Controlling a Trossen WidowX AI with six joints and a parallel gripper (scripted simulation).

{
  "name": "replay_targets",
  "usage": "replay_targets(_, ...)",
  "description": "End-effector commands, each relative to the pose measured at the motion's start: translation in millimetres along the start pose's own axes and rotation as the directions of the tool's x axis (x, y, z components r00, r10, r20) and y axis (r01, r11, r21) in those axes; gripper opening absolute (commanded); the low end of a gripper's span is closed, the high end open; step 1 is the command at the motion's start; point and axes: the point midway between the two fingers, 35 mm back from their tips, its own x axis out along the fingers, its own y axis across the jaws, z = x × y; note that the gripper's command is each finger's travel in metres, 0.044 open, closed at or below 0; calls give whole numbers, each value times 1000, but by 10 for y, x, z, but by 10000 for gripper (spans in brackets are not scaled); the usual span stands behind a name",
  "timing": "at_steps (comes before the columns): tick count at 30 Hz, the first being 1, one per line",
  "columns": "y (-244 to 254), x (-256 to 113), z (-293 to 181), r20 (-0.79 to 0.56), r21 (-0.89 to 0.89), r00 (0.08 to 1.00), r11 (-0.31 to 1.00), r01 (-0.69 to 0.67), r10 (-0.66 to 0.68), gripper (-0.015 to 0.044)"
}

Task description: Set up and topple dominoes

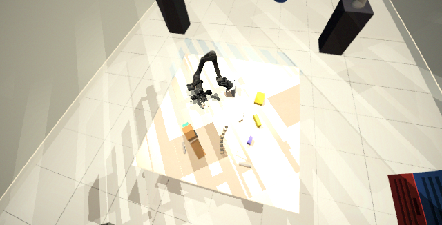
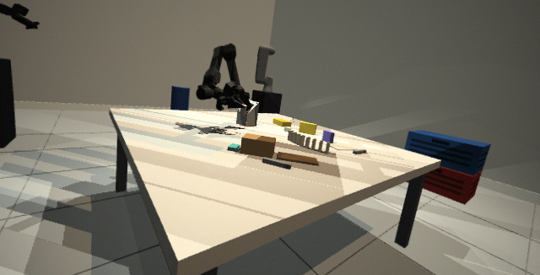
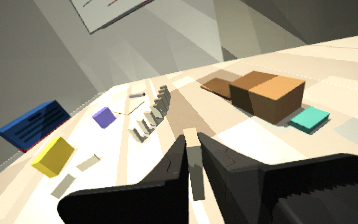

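Note:
My gripper (image 1: 204, 106) (image 2: 245, 105) (image 3: 190, 138) is shut on a pale domino (image 3: 196, 172), held lengthwise between the fingertips. It hangs above the table, well short of the row. The standing row of dominoes (image 1: 222, 143) (image 2: 314, 142) (image 3: 139, 133) is slightly curved and upright, ahead and left of the fingers in the wrist view. A small pale piece (image 3: 88, 162) lies flat off the row's near end, with a greyish patch beside it that may be another piece or a shadow. The domino's lower end shows between the fingers.
A brown box (image 1: 189, 132) (image 2: 258, 145) (image 3: 292, 95), a flat brown piece (image 2: 297, 158), a teal block (image 2: 234, 147) (image 3: 310, 120) and a dark bar (image 2: 276, 164) lie on one side of the row. Yellow blocks (image 1: 260, 99) (image 3: 54, 156), a purple block (image 1: 249, 140) (image 3: 104, 117) and a grey bar (image 1: 244, 165) lie opposite.

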Motion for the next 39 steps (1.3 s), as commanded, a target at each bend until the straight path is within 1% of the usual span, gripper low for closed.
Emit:
replay_targets(1,-13,-79,19,71,-70,996,996,58,-53,28)
replay_targets(8,-35,-214,66,173,-180,977,971,158,-127,28)
replay_targets(29,-38,-216,63,176,-183,976,970,160,-128,28)
replay_targets(39,-147,-135,-170,172,-179,977,971,158,-127,28)
